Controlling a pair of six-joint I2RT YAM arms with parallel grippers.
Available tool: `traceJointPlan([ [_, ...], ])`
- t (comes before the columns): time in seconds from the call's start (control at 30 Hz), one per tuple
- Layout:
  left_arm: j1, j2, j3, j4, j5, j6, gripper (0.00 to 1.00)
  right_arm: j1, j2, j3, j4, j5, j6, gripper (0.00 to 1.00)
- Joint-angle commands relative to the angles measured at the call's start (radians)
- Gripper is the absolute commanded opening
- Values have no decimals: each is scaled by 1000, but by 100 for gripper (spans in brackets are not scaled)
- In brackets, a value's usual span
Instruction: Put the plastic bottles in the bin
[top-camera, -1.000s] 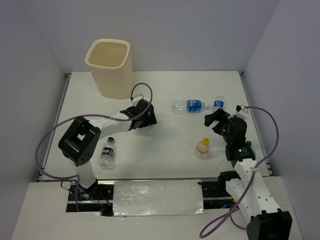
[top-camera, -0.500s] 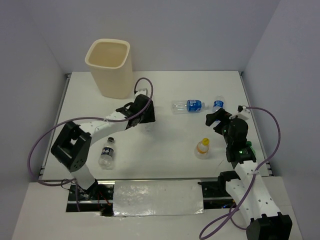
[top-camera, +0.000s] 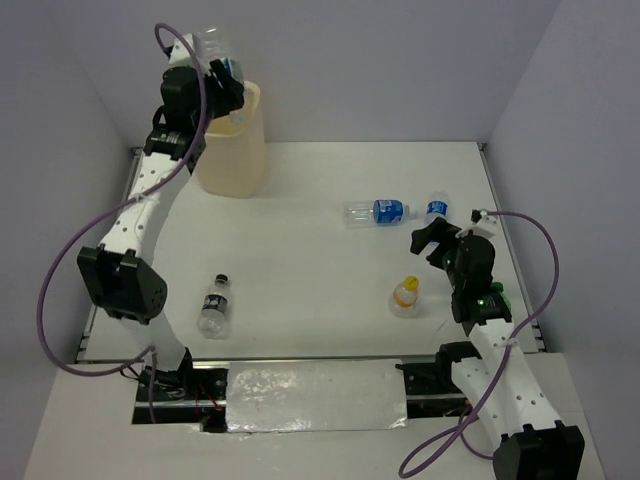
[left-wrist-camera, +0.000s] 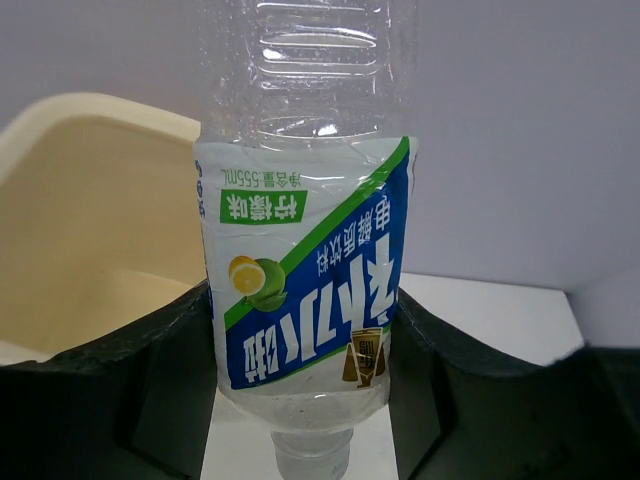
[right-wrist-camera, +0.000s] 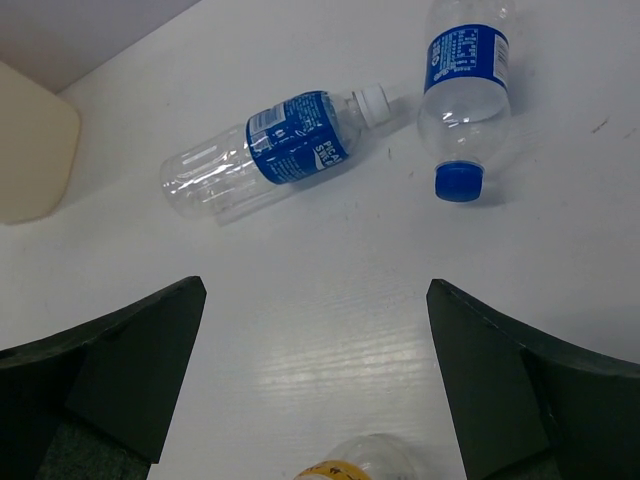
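Observation:
My left gripper is raised high beside the rim of the cream bin and is shut on a clear bottle with a green, white and blue label. That bottle hangs cap down between the jaws, with the bin's opening to its left. Two blue-labelled bottles lie on the table at the right. The short orange-capped bottle stands nearer, and a black-capped bottle lies at the left. My right gripper hovers open over the table, just short of the blue-labelled pair.
White walls close in the table at the back and on both sides. The left arm's purple cable loops out past the table's left edge. The short bottle's orange label shows at the bottom of the right wrist view.
The left gripper has shut on the green-labelled bottle at mid-table and swung it up and back to the bin's rim. The right arm has barely moved.

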Motion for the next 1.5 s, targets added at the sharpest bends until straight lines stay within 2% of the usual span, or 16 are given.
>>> traceJointPlan([
  [0.0, 68, 157, 142, -43, 128, 10, 49, -5, 25, 36, 38, 14, -35, 100],
  [0.07, 100, 208, 218, -40, 126, 14, 60, -5, 46, 43, 38, 9, -41, 100],
  [0.1, 108, 251, 239, -35, 129, 16, 84, -5, 54, 45, 38, -2, -44, 100],
  [0.13, 128, 271, 283, -40, 129, 11, 99, -5, 71, 49, 36, -5, -50, 100],
  [0.27, 155, 302, 335, -78, 152, -1, 99, -3, 97, 62, 25, 1, -56, 100],
  [0.5, 157, 118, 190, -58, 86, 43, 99, -5, 97, 56, 39, -23, -49, 100],
  [0.67, 157, -3, 121, -164, 101, 57, 99, -5, 80, 59, 24, -51, -46, 100],
  [0.77, 155, -104, 8, -262, 129, 59, 99, -5, 59, 51, 24, -62, -38, 100],
  [0.83, 155, -178, -174, -284, 129, 46, 99, -5, 45, 43, 24, -66, -29, 100],
  [0.87, 155, -268, -252, -263, 101, 13, 99, -3, 42, 42, 24, -68, -26, 100],
  [0.9, 155, -314, -419, -250, 86, -10, 99, -5, 37, 40, 21, -68, -23, 100],
  [0.97, 155, -449, -576, -223, 80, -55, 99, -5, 33, 42, 19, -66, -20, 100],
  [1.07, 149, -598, -899, -258, 20, -146, 99, -5, 25, 42, 13, -95, -9, 100],
  [1.2, 137, -749, -1127, -275, -19, -282, 99, -5, 28, 36, 27, -91, 0, 100],
  [1.27, 139, -831, -1246, -268, 9, -328, 99, -5, 31, 34, 25, -100, 7, 100],
  [1.47, 128, -990, -1400, -285, 30, -359, 99, -3, 25, 20, 39, -132, 17, 100],
])
